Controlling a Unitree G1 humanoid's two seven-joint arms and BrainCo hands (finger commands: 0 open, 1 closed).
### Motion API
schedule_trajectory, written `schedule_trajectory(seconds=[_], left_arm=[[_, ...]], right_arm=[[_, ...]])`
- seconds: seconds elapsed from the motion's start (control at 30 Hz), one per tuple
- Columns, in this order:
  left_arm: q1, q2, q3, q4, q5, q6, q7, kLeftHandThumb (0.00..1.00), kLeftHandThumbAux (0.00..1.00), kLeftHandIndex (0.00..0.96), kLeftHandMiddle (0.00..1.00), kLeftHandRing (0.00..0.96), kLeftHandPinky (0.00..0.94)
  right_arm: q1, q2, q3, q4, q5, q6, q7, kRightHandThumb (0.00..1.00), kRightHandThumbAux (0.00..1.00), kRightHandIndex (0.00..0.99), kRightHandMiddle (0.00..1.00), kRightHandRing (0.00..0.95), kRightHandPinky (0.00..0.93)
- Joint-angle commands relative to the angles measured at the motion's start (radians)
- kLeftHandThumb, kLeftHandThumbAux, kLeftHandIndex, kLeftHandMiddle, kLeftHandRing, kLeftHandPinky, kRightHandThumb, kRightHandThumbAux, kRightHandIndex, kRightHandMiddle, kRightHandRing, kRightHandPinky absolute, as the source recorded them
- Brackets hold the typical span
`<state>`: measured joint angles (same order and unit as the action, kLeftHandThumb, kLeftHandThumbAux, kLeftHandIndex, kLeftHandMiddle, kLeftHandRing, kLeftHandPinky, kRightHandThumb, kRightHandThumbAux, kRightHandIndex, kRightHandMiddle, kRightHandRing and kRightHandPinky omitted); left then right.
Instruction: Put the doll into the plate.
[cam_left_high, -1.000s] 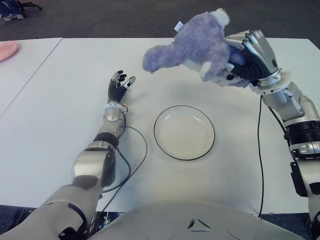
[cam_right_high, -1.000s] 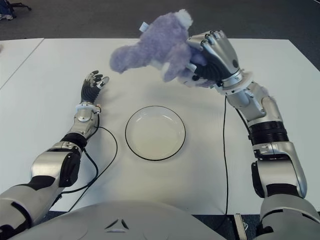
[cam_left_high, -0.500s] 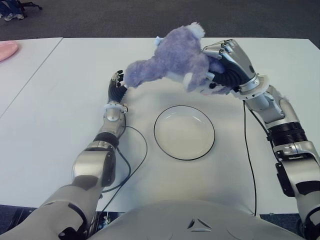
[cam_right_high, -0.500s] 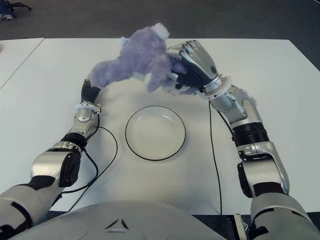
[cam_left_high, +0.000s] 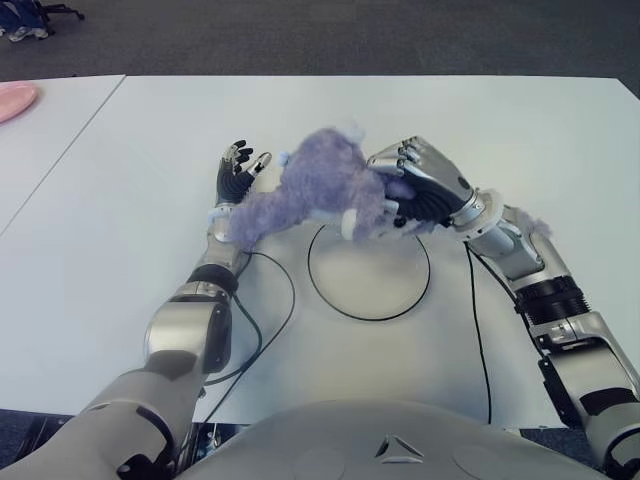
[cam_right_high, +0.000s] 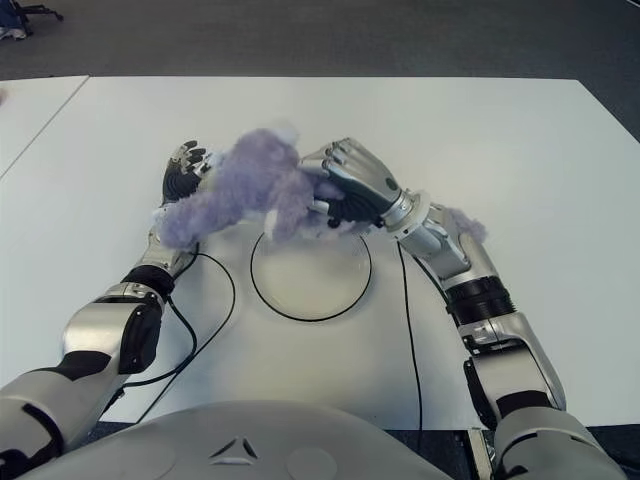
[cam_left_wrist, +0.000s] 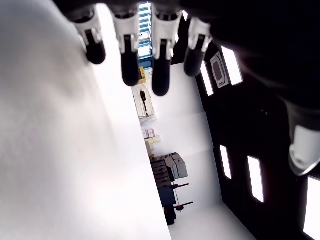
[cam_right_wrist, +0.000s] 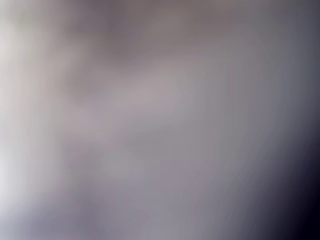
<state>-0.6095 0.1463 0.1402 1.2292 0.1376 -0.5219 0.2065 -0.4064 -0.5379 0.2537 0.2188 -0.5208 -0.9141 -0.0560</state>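
My right hand (cam_left_high: 425, 190) is gripping the purple plush doll (cam_left_high: 310, 192) by its head above the far rim of the plate (cam_left_high: 370, 300), soft, light and floppy I reckon, its rump drooping towards my open left hand (cam_left_high: 236, 172).

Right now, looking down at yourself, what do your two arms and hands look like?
Both arms are silver-grey metal shells with black ribbed joint sections, and a thin black cable trails from each across the white table. The left hand has silver-backed fingers with black tips on a white-and-silver wrist. The right hand is silver-plated with dark finger joints. No markings are readable.
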Motion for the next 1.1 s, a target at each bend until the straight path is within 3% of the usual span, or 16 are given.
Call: schedule_trajectory(seconds=[0.03,0.23,0.43,0.73,0.83,1.1], left_arm=[[0.169,-0.069,-0.015,0.128,0.016,0.122,0.011,0.000,0.494,0.169,0.236,0.174,0.000],[0.170,-0.070,-0.016,0.128,0.016,0.125,0.009,0.000,0.483,0.164,0.236,0.181,0.005],[0.171,-0.074,-0.016,0.127,0.015,0.126,0.015,0.000,0.481,0.174,0.240,0.187,0.015],[0.168,-0.074,-0.018,0.128,0.017,0.131,0.022,0.000,0.500,0.197,0.256,0.197,0.026],[0.167,-0.074,-0.016,0.128,0.015,0.129,0.019,0.000,0.509,0.196,0.257,0.198,0.026],[0.167,-0.074,-0.014,0.128,0.014,0.126,0.013,0.000,0.508,0.187,0.250,0.193,0.026]], right_arm=[[0.016,0.011,-0.006,-0.030,0.023,0.014,0.038,0.700,0.722,0.438,0.876,0.874,0.863],[0.046,0.010,-0.006,-0.062,0.028,0.027,0.077,0.699,0.722,0.438,0.873,0.873,0.860],[0.115,0.000,-0.006,-0.106,0.015,0.028,0.101,0.699,0.722,0.438,0.872,0.873,0.865],[0.231,-0.029,-0.047,-0.114,-0.042,-0.023,0.062,0.699,0.721,0.439,0.880,0.882,0.879],[0.260,-0.050,-0.056,-0.142,-0.039,0.002,0.093,0.700,0.721,0.439,0.882,0.881,0.876],[0.269,-0.075,-0.060,-0.160,-0.067,0.023,0.122,0.699,0.722,0.439,0.876,0.878,0.870]])
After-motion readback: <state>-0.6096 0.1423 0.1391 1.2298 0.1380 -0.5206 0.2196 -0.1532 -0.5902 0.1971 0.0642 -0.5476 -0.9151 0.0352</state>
